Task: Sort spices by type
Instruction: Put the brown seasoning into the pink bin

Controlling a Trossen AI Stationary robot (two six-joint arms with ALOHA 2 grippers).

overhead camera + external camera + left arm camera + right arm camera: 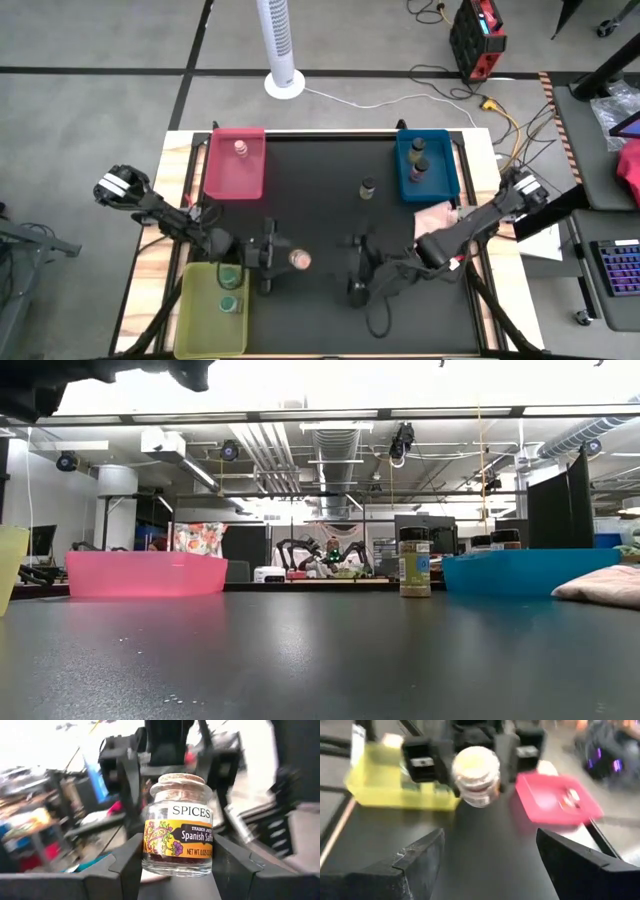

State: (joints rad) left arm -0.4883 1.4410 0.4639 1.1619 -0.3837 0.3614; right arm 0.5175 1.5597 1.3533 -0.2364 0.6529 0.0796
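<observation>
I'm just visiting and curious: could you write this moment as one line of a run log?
left gripper: shut on cork-topped glass saffron jar, lifted | right gripper: open, empty, facing it | red tray: one jar

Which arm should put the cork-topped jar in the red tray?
Left. Its gripper already holds the cork-topped jar, and the red tray sits on its side; the right gripper is open and empty.

Saffron jar (pixel 178 831): I see clear glass, cork stopper, label reading SPICES, lifted off the desk between claw fingers.
Dark-capped jar (pixel 368 188): upright on the desk, alone.
Red tray: one pinkish-topped jar (pixel 240 149).
Blue tray: two dark-capped jars (pixel 417 160).
Yellow-green tray: two green-lidded jars (pixel 230 289).
</observation>
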